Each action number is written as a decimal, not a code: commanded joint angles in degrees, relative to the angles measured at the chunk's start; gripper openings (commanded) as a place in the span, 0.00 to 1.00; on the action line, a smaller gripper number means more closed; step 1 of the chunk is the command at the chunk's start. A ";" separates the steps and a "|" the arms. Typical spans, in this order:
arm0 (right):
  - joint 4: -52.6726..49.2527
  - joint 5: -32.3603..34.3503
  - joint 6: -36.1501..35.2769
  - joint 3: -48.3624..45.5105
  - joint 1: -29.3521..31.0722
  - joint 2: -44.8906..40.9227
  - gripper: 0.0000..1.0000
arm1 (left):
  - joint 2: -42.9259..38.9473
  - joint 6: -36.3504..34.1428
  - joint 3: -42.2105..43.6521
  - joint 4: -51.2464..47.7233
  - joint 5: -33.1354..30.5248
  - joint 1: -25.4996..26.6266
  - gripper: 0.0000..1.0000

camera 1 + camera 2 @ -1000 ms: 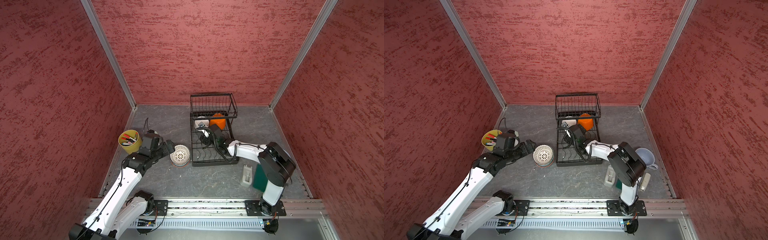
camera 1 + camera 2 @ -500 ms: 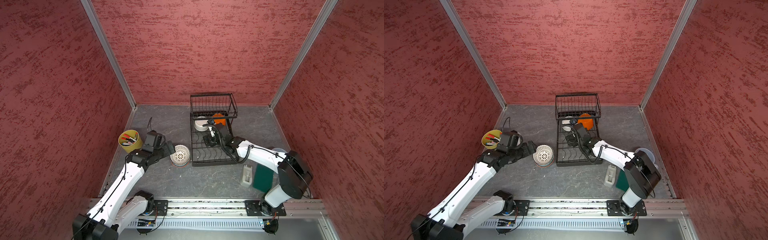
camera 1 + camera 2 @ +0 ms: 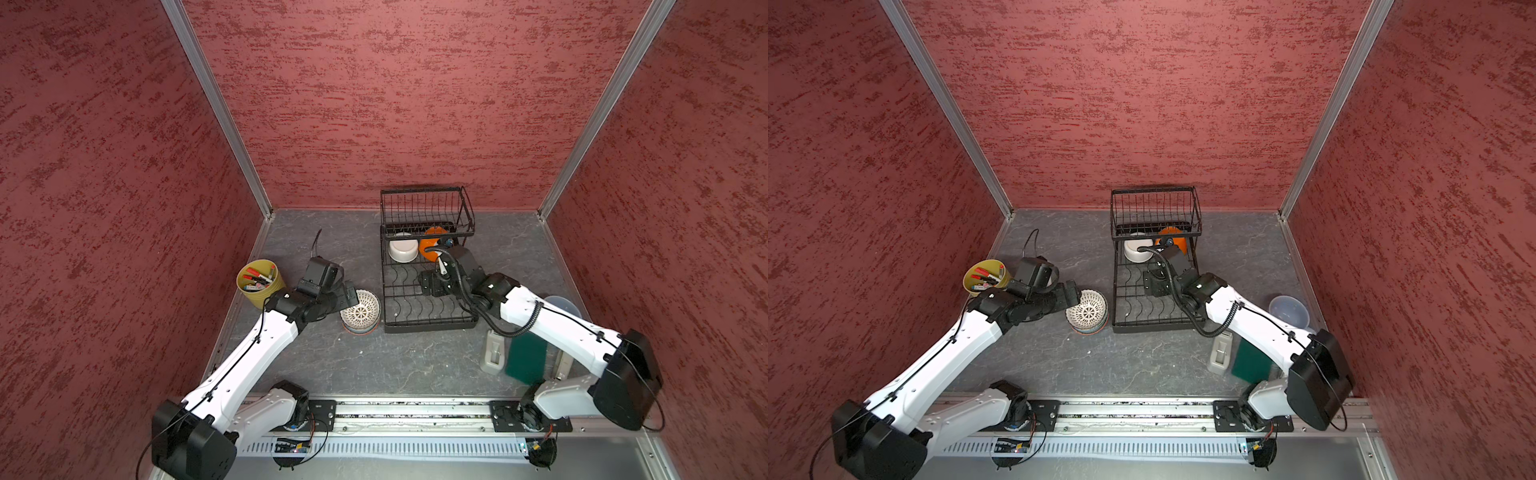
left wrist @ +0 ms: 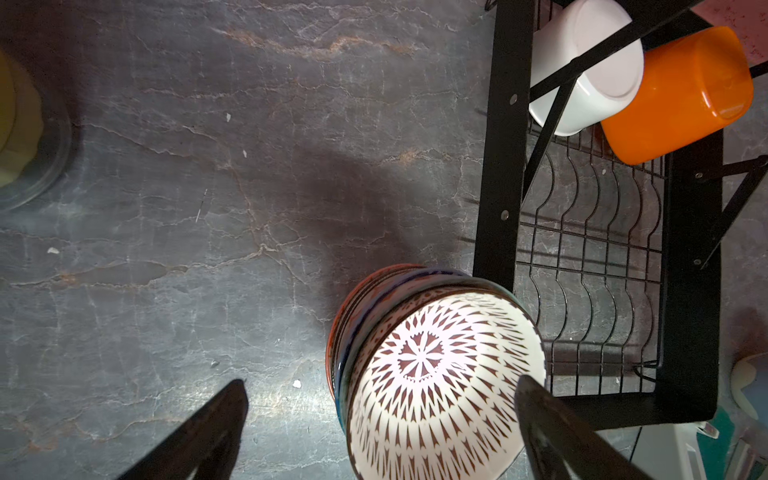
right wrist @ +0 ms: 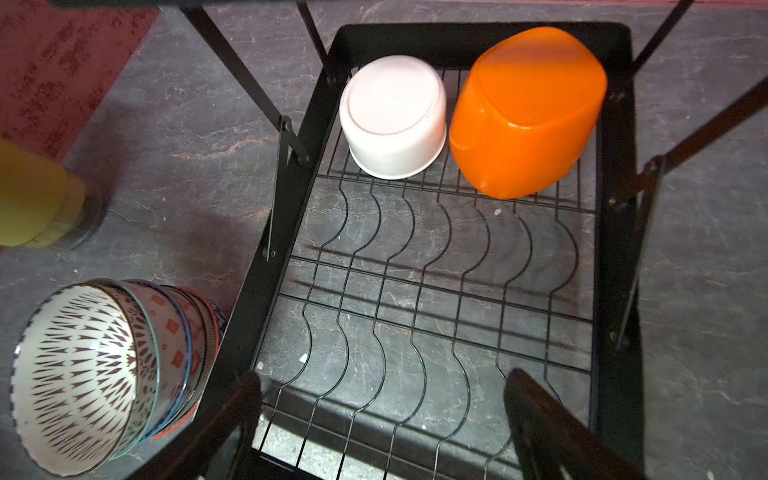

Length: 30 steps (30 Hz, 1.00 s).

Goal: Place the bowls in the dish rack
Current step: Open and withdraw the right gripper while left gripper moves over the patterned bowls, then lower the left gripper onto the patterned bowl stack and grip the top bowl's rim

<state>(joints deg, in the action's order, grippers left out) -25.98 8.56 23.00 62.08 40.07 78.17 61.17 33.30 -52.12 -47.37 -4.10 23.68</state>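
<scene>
A white bowl [image 3: 403, 250] and a larger orange bowl [image 3: 429, 246] lie bottom-up, side by side at the far end of the dish rack [image 3: 430, 327], under its raised basket. A nested stack of patterned bowls [image 3: 360, 309] stands on the table [image 3: 374, 365] just beside the rack's near left corner. The left gripper [image 4: 382, 384] hangs wide open and empty over that stack, and the right gripper [image 5: 384, 376], also open and empty, hovers above the rack's bare near wires.

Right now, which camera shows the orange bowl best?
Right wrist view: the orange bowl sits whole, upside down in the dish rack. Left wrist view shows it smaller; in both top views it is tiny, partly hidden.
</scene>
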 commanded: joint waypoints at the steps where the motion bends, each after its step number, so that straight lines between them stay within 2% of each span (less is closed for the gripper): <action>1: -1.51 1.12 4.31 0.46 -0.78 -4.57 0.92 | 1.52 -1.24 -1.88 -1.44 -3.09 1.27 1.00; 6: -0.30 -0.64 7.02 -1.42 -2.67 -8.31 0.89 | 4.60 -1.49 -3.54 -2.80 -4.51 2.41 1.00; 13: -0.43 -6.35 7.75 -2.06 -4.12 -8.46 0.88 | 7.18 -2.64 -5.66 -5.65 -6.91 4.00 0.98; 20: 1.10 -9.14 7.42 -3.26 -4.39 -8.75 0.87 | 9.13 -2.97 -6.49 -8.75 -9.39 4.88 0.93; 22: 1.06 -9.53 7.07 -3.34 -4.40 -8.48 0.87 | 9.35 -3.13 -6.23 -8.68 -9.57 4.84 0.91; 30: 2.25 -11.12 6.87 -3.94 -4.47 -7.34 0.86 | 11.06 -3.33 -5.92 -6.42 -8.04 5.14 0.72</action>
<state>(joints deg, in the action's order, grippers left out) -25.06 -1.28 29.54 58.63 35.88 70.35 71.53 30.50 -57.36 -54.81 -12.12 28.38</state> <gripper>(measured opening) 0.865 0.739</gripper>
